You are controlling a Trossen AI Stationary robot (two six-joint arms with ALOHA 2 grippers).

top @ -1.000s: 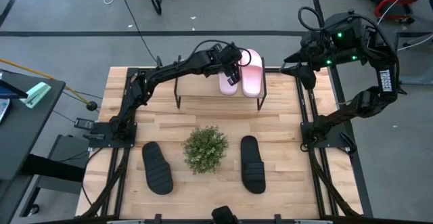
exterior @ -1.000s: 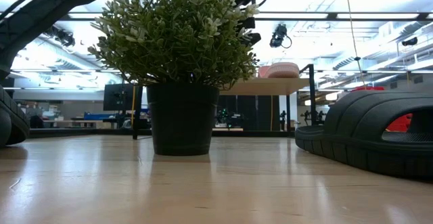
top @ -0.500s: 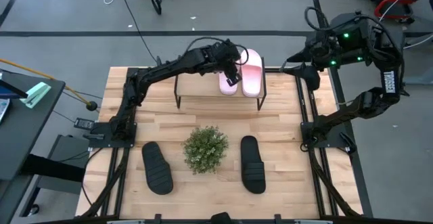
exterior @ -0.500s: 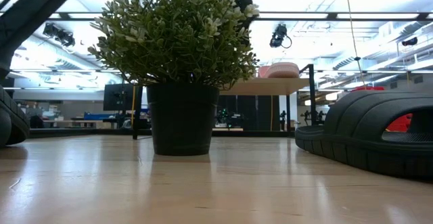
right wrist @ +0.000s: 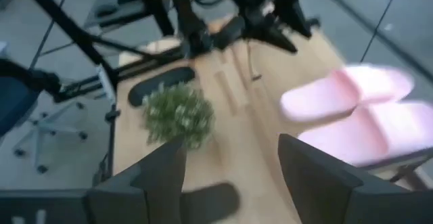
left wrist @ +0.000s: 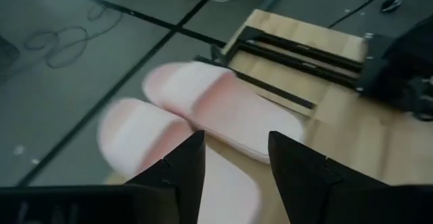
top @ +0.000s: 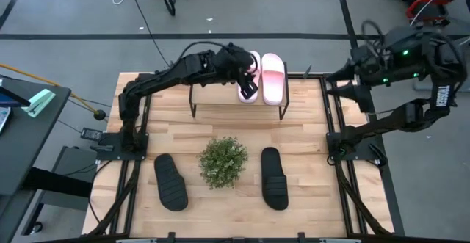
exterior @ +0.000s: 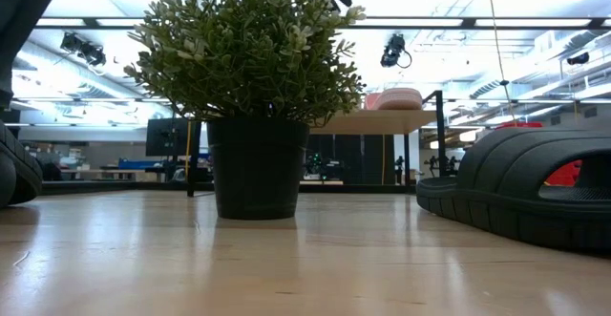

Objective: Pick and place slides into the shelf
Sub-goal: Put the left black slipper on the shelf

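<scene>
Two pink-and-white slides (top: pixel 273 78) (top: pixel 247 73) lie side by side, soles down, on the right end of the shelf (top: pixel 220 95); the low view shows them (exterior: pixel 399 98) on its board. Two black slides (top: pixel 170 182) (top: pixel 274 178) lie on the tabletop near the front edge. My left gripper (top: pixel 251 89) hovers open above the left pink slide (left wrist: pixel 145 132), with nothing between its fingers. My right gripper (top: pixel 339 75) hangs open and empty high over the table's far right edge, beside the shelf.
A potted green plant (top: pixel 222 161) stands on the tabletop between the two black slides and fills the middle of the low view (exterior: pixel 253 77). The left part of the shelf board is bare. Black arm mounts run along both table sides (top: pixel 339 140).
My left gripper has risen off the left pink slide and drawn back a little toward the table's near side; in the low view it has climbed almost out of the top of the picture. My right arm has swung toward the table's right edge, away from the shelf. The slides have stayed put.
</scene>
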